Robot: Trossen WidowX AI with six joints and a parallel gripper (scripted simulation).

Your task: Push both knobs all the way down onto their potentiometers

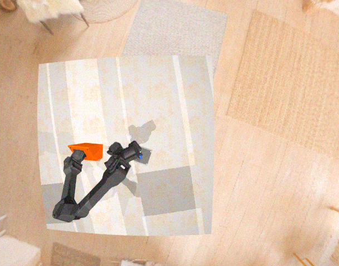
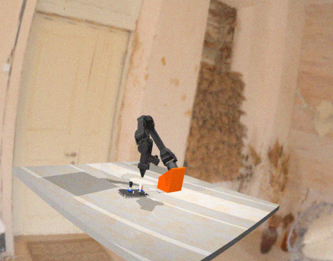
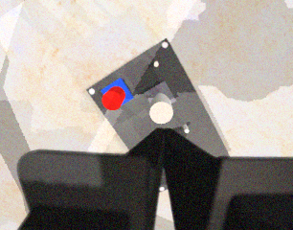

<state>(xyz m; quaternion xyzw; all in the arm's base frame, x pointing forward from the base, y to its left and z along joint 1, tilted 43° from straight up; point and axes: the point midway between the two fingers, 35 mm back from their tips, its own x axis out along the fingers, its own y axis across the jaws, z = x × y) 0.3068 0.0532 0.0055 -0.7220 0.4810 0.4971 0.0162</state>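
The dark circuit board (image 1: 147, 154) (image 2: 136, 194) (image 3: 176, 79) stands on short legs. A black knob (image 2: 130, 184) is raised above its blue potentiometer (image 2: 129, 190), with pale shaft showing between; the fingers hide it in the wrist view. A red knob (image 2: 142, 187) (image 3: 113, 98) is over another blue potentiometer (image 3: 121, 85); its seating height cannot be told. A tall white-topped part (image 2: 140, 186) (image 3: 161, 112) stands beside it. My gripper (image 2: 142, 176) (image 3: 163, 135) is shut and empty, pointing down above the board, apart from the knobs. In the top view the arm hides much of the board.
An orange wedge-shaped block (image 1: 93, 151) (image 2: 172, 180) stands on the table (image 1: 155, 94) (image 2: 172, 222) beside the arm's base side, left of the board in the top view. Small pale pins (image 3: 187, 129) also rise from the board.
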